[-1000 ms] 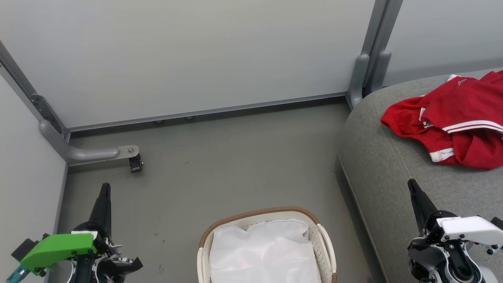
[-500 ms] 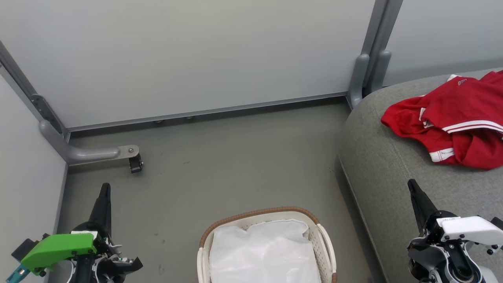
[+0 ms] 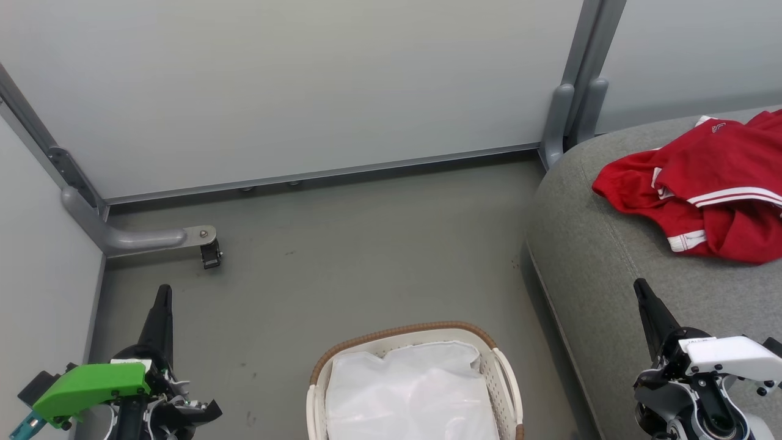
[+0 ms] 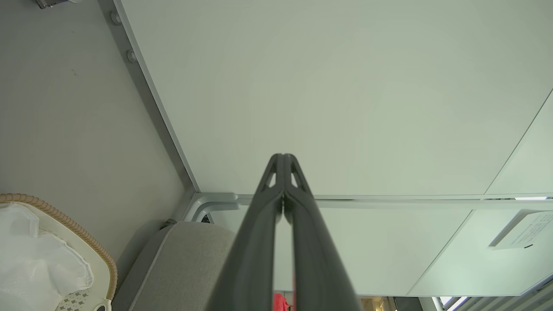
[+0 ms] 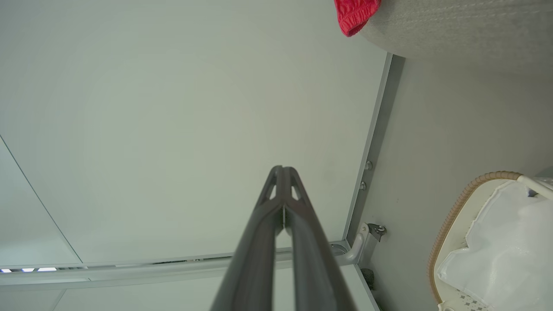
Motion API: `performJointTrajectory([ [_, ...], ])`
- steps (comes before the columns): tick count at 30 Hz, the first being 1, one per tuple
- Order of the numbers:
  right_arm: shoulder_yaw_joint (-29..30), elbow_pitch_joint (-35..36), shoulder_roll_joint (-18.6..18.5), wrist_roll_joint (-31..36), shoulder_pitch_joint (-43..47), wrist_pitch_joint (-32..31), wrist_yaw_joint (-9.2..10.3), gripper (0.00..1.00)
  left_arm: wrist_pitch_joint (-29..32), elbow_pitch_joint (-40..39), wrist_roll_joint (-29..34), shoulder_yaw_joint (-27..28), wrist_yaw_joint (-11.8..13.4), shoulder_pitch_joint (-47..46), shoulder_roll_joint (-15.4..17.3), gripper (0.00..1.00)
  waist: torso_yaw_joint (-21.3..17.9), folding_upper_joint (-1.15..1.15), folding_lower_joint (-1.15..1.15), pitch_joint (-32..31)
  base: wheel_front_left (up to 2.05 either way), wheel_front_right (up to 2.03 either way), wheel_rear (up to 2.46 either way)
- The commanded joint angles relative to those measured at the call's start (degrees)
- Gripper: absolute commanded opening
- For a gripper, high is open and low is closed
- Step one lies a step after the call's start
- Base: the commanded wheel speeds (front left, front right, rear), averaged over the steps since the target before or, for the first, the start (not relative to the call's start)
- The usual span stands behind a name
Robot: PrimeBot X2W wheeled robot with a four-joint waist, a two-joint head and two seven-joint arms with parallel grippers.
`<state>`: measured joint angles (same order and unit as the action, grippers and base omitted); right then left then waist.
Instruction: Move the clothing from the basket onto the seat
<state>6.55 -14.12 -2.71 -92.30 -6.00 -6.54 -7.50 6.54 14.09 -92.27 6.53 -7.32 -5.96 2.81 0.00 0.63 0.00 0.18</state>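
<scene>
The red clothing [image 3: 708,192] with white stripes lies crumpled on the grey seat [image 3: 611,256] at the right; its red edge [image 5: 354,15] hangs over the seat [image 5: 458,26] in the right wrist view. The white basket [image 3: 406,333] with a brown rim stands on the floor at bottom centre and holds a plain white sheet [image 3: 409,391]. My left gripper [image 3: 162,293] is shut and empty at the lower left, left of the basket. Over the seat's front part, below the clothing, my right gripper [image 3: 639,286] is shut and empty too. Both wrist views show fingertips pressed together [image 4: 283,157] [image 5: 283,169].
Pale partition panels [image 3: 293,85] close the floor at the back and left. A grey bracket foot with a castor [image 3: 208,250] juts out at the back left. A grey post [image 3: 571,116] stands by the seat's back corner. Bare grey floor [image 3: 366,256] lies between basket and panels.
</scene>
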Motion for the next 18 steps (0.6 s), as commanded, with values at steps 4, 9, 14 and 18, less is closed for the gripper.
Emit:
performJointTrajectory([
  [4,0.1,0.2,-0.3,-0.2,-0.4,-0.2,0.02,0.00,0.2,-0.1,-0.3,0.1,-0.3,-0.6,0.1,0.00,0.0,-0.63,0.00,0.0,0.00,0.00,0.00],
  [9,0.1,0.2,-0.3,-0.2,-0.4,-0.2,0.02,0.00,0.2,-0.1,-0.3,0.1,-0.3,-0.6,0.1,0.00,0.0,-0.63,0.00,0.0,0.00,0.00,0.00],
  [14,0.1,0.2,-0.3,-0.2,-0.4,-0.2,0.02,0.00,0.2,-0.1,-0.3,0.1,-0.3,-0.6,0.1,0.00,0.0,-0.63,0.00,0.0,0.00,0.00,0.00],
  [18,0.1,0.2,-0.3,-0.2,-0.4,-0.2,0.02,0.00,0.2,-0.1,-0.3,0.1,-0.3,-0.6,0.1,0.00,0.0,-0.63,0.00,0.0,0.00,0.00,0.00],
])
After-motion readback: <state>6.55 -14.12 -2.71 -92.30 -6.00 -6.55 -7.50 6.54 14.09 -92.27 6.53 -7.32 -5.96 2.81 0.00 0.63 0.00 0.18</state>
